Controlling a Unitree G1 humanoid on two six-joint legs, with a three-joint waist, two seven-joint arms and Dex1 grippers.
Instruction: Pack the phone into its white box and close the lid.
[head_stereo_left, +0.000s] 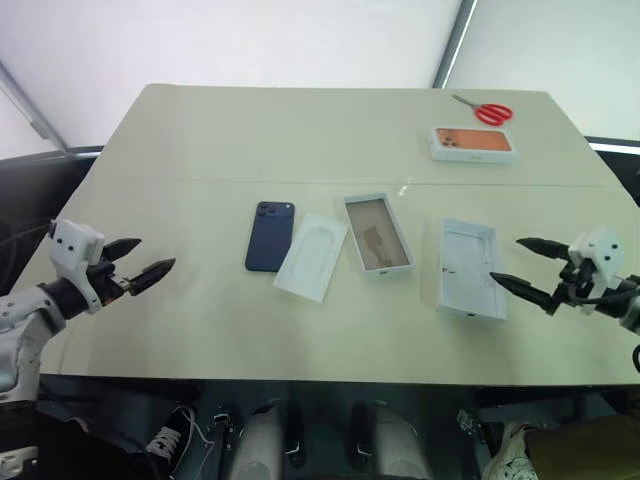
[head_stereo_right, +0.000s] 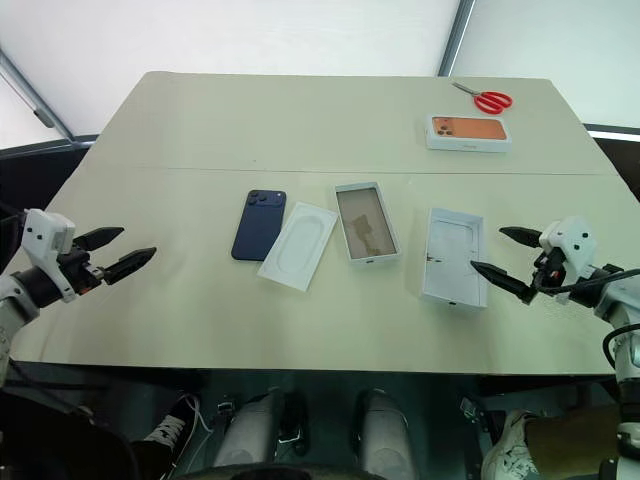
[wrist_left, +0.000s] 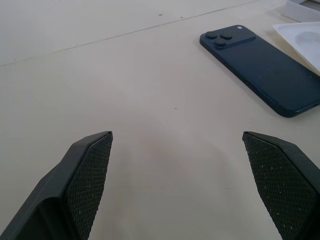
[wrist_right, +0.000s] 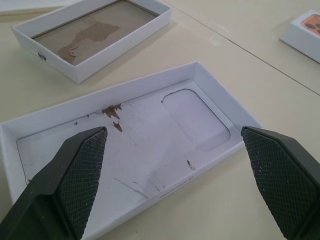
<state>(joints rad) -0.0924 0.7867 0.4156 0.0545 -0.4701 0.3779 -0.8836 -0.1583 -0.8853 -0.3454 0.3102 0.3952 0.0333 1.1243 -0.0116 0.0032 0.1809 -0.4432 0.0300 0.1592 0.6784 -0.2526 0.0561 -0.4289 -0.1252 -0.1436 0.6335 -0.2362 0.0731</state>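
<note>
The dark navy phone lies face down on the table, camera lenses at its far corner, also seen in the left wrist view. The white box with a tan floor sits open in the middle of the table. The lid lies to its right, white inner face up. My left gripper hovers open near the table's left edge, well left of the phone. My right gripper hovers open just right of the lid, nothing between its fingers.
A thin white insert with a rounded recess lies between phone and box. At the far right stand an orange-faced white box and red-handled scissors. The beige table has bare space at the back and front.
</note>
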